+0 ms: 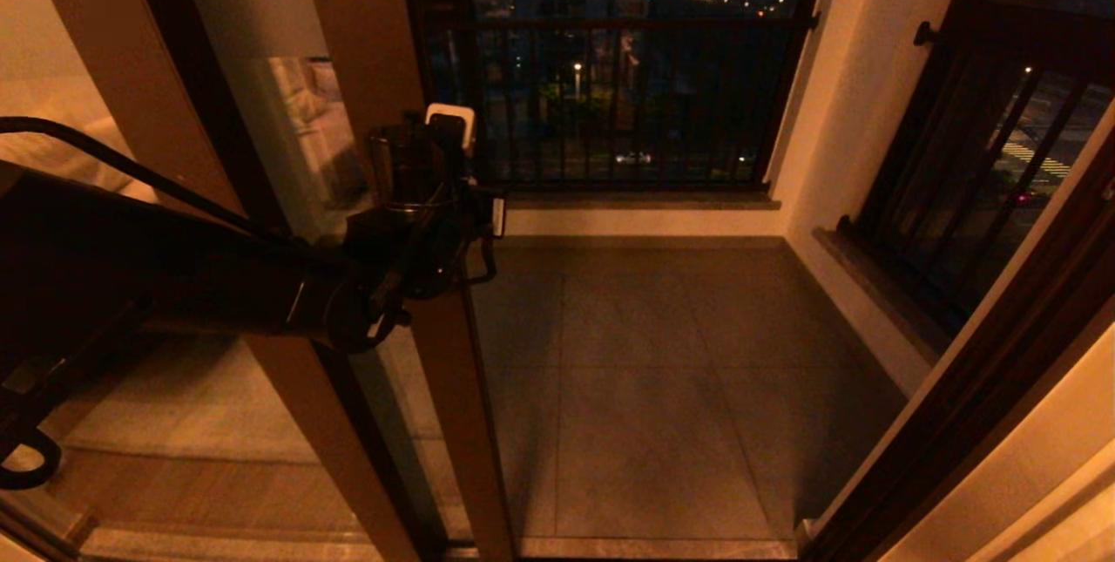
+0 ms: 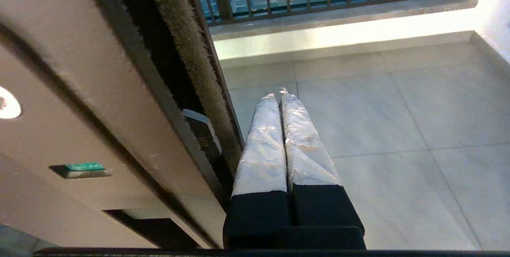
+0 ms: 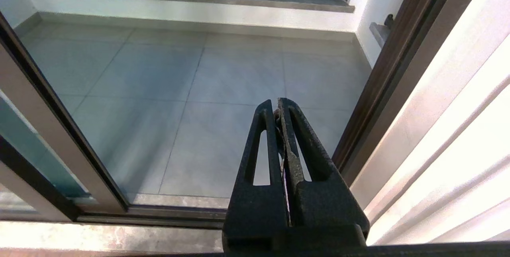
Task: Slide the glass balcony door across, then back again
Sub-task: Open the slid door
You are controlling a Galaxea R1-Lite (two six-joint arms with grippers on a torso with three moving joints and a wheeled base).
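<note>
Left hand [image 2: 279,91] closed | beside glass balcony door [image 2: 119,69] edge

The tall glass balcony door [image 1: 287,135] has a smooth, reflective pane set in a brown frame with a matt, satin-like finish, and a bristly tan brush strip [image 2: 187,50] runs along its edge, rough and fibrous. The left gripper [image 2: 279,93] has fingers [image 2: 263,145] wrapped in wrinkled, pale grey tape above matt black plastic bases. The right gripper [image 3: 277,103] is bare matt black plastic, scuffed along its inner edges. The grey floor tiles [image 3: 159,89] look smooth with a dull sheen, and the black window bars [image 1: 610,100] look like painted metal.
</note>
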